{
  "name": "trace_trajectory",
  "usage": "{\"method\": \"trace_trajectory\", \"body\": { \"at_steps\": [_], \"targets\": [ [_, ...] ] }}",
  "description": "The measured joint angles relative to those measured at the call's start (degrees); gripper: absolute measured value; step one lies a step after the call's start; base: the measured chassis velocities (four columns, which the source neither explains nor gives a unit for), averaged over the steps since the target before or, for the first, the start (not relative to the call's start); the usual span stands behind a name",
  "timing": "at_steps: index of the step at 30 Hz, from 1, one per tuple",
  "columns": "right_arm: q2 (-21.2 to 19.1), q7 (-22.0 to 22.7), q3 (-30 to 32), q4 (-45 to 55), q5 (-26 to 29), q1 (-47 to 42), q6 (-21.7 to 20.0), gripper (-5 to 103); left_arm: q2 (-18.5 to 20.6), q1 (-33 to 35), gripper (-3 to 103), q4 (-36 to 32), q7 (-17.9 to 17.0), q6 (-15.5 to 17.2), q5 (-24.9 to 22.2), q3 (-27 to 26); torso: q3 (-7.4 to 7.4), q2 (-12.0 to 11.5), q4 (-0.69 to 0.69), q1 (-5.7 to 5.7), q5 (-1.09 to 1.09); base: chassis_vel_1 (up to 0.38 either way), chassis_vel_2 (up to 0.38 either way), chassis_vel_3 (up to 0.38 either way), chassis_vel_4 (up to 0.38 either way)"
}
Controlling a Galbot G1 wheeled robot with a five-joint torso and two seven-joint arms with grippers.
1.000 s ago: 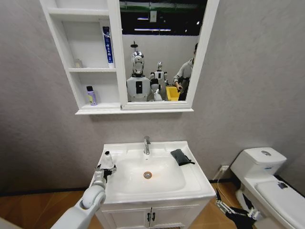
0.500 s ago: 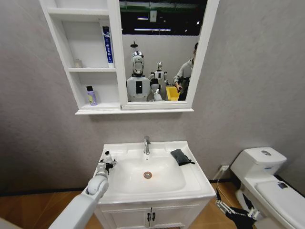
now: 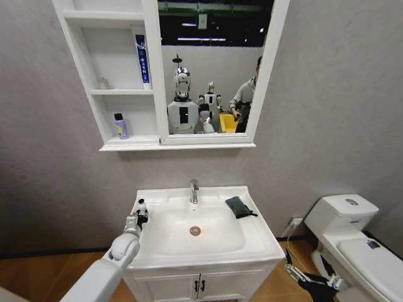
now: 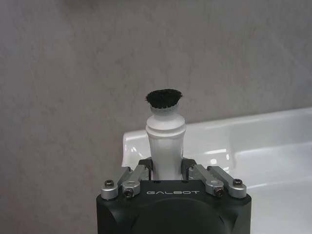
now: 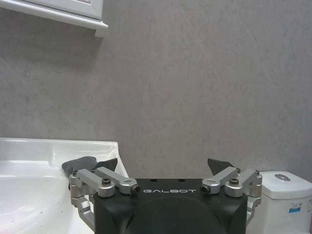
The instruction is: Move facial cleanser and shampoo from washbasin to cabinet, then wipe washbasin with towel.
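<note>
A white bottle [image 3: 142,206] with a black cap stands upright on the washbasin's [image 3: 258,242] left rim; no label shows, so I cannot tell whether it is the facial cleanser or the shampoo. My left gripper [image 3: 136,220] is shut on its body, and in the left wrist view the bottle [image 4: 165,139] rises between the fingers [image 4: 142,170]. The dark grey towel [image 3: 238,206] lies on the rim right of the chrome tap [image 3: 194,190]. My right gripper [image 5: 163,166] hangs open low at the right, beside the basin, with the towel [image 5: 78,165] beyond it. The cabinet [image 3: 154,94] hangs above.
The cabinet's shelves hold a blue tube [image 3: 143,60], a small purple bottle [image 3: 120,126] and a small pale object [image 3: 102,83]. A white toilet [image 3: 352,233] stands to the right. A low vanity with black handles [image 3: 198,286] is under the basin.
My left arm has swung a little to the left and the gripper has drawn in around the white bottle. The towel and the right arm have not moved.
</note>
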Motion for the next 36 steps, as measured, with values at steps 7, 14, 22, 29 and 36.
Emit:
{"method": "trace_trajectory", "body": {
  "at_steps": [7, 14, 22, 29, 36],
  "targets": [
    [0.0, 0.0, 0.0, 0.0, 0.0, 0.0, 0.0, 100, 12.1, 0.0, 30, -15.9, -2.7, 4.2, -7.0, -3.5, 0.00, 0.0, 0.02, 0.00, 0.01, 0.000, 0.000, 0.000, 0.000],
    [0.0, 0.0, 0.0, 0.0, 0.0, 0.0, 0.0, 100, 25.5, -12.6, 30, -28.4, -4.5, 11.3, -27.0, -8.7, 0.00, 0.0, 0.00, -0.01, 0.03, 0.000, 0.000, 0.000, 0.000],
    [0.0, 0.0, 0.0, 0.0, 0.0, 0.0, 0.0, 100, 29.0, -41.4, 30, -19.8, -7.4, 22.3, -46.9, -0.7, 0.00, 0.0, 0.00, 0.00, 0.02, 0.000, 0.000, 0.000, 0.000],
    [0.0, 0.0, 0.0, 0.0, 0.0, 0.0, 0.0, 100, 25.4, -58.9, 30, -11.5, -9.0, 23.4, -55.1, 11.5, 0.00, 0.0, 0.00, 0.00, 0.01, 0.000, 0.000, 0.000, 0.000],
    [0.0, 0.0, 0.0, 0.0, 0.0, 0.0, 0.0, 100, 18.0, -69.4, 30, -3.1, -12.0, 23.3, -56.5, 23.0, 0.00, 0.0, 0.00, 0.00, 0.03, 0.000, 0.000, 0.000, 0.000]
  ]
}}
